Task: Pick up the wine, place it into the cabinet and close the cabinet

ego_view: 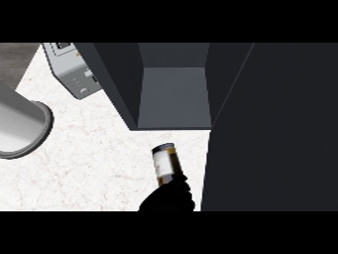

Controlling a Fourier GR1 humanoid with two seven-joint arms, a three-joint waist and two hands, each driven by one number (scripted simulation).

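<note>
The wine bottle (164,164) is dark with a pale label, and its end points up the view toward the cabinet. My right hand (169,197) comes in at the lower middle, fingers curled round the bottle's lower part and hiding it. The bottle hangs over the white counter (91,168), just below the cabinet's front edge. The dark cabinet (173,94) stands open, its grey inside showing nothing on the shelf. Its door (281,129) is the wide dark panel filling the right side, right beside the bottle. A grey cylinder with a dark rim stands at the left; my left arm is out of view.
A grey appliance (73,69) with small controls stands on the counter at the upper left, against the cabinet's left wall. Speckled white counter stretches between the grey cylinder and the bottle. A darker strip (7,57) lies beyond the counter's far left corner.
</note>
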